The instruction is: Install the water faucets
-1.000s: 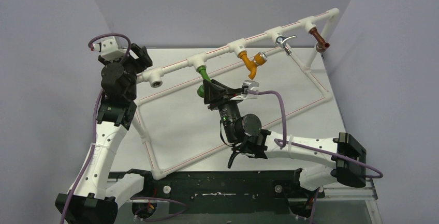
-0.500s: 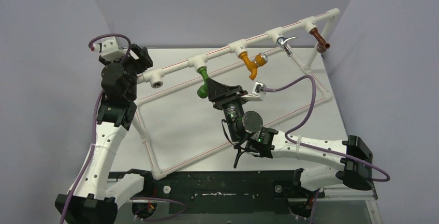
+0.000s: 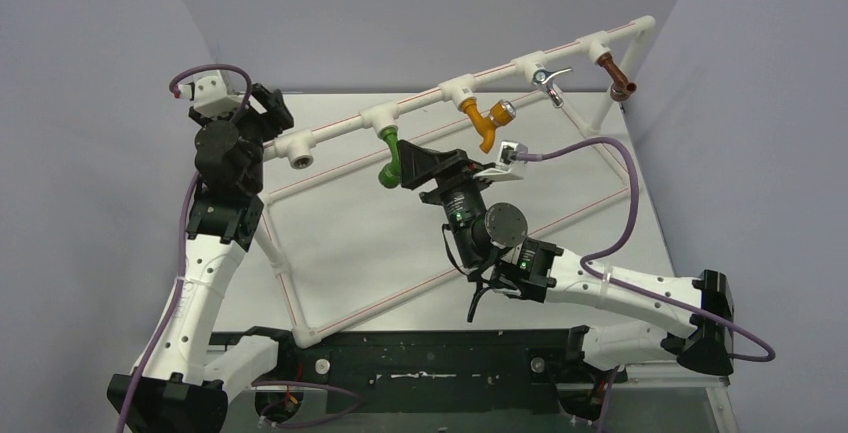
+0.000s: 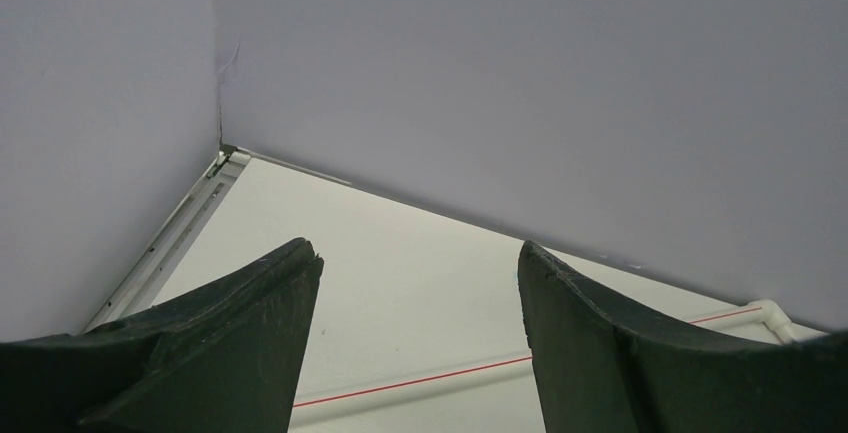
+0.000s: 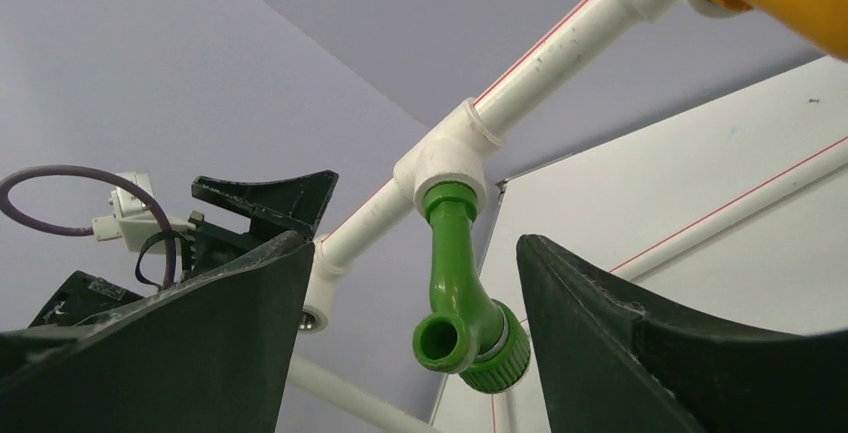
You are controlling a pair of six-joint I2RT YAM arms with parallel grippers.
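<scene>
Two black fingers of the right gripper (image 5: 412, 253) stand wide apart with nothing in their hold. The green tap (image 5: 455, 283) hangs between them, nearer the finger on the right of the wrist view. Its neck is seated in a tee (image 5: 450, 158) of the white pipe (image 3: 430, 98) just above the fingertips, and its spout mouth faces the wrist camera.

The step looks like turning the tap home in its tee. To do it well, the fingers should close on the thick body below the bend, not on the thin neck. The wrist should then turn about the neck's own line, so the thread does not bind or the pipe flex. The orange tap (image 3: 487, 125) sits on the next tee, off to the gripper's right side, so any swing that way needs care.

The left gripper (image 4: 418, 258) is also spread and empty, pointed at the far corner. An open socket (image 3: 298, 158) at the pipe's end lies near it.

Below the fingers lies a pale table (image 3: 340, 243), matt and flat. Plain lilac-grey walls (image 3: 400, 13) close in behind the pipe and at both sides.
</scene>
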